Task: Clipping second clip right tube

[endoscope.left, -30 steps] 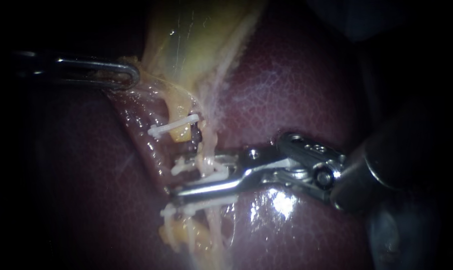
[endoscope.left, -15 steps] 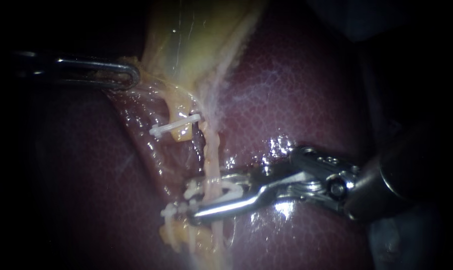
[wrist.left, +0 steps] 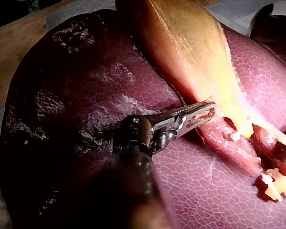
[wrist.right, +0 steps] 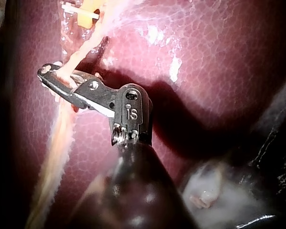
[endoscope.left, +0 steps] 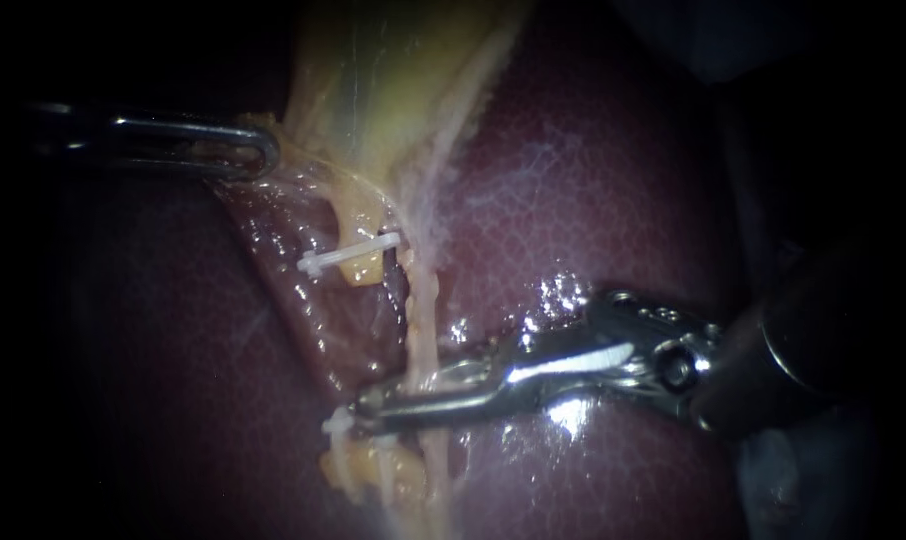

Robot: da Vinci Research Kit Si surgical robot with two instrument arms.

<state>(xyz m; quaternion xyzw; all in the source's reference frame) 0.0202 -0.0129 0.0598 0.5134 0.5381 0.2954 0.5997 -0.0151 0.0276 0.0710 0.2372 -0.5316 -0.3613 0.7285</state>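
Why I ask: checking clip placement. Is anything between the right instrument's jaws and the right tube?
Yes, a white clip: the right instrument has its jaws shut on the right tube, beside another white clip.

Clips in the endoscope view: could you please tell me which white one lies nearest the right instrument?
The clip between the right instrument's jaws where it crosses the tube; the upper clip sits well above, apart from it.

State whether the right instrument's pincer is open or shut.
The pincer is shut on the right tube: its halves press together across it, one on each side.
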